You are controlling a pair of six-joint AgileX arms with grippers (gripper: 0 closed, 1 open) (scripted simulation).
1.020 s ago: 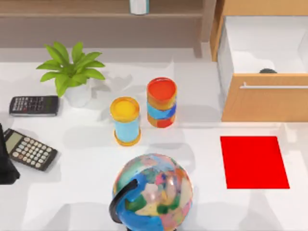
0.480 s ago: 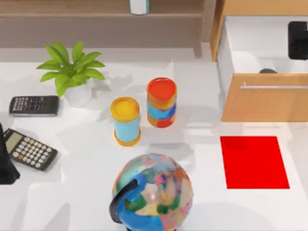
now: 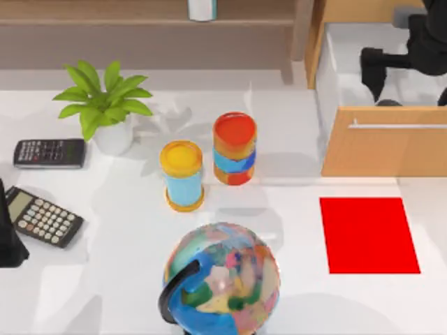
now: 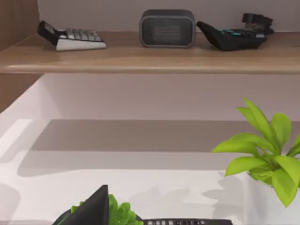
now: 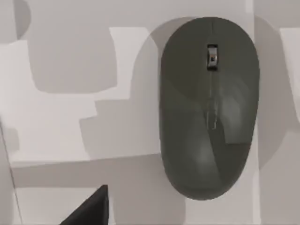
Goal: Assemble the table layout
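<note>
Hovered right gripper (image 3: 408, 70), fingers parted and empty, over mouse (image 5: 208, 108) in open drawer (image 3: 380, 143); next likely descent and grasp.

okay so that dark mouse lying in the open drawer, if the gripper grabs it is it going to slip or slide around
The mouse has a smooth, domed shell that narrows toward one end, so fingers closing high on it could well slip off. It lies flat on the drawer's smooth floor, so a nudge would likely slide it, not roll it. It looks rigid and probably light. The right gripper hangs above the drawer.
</note>
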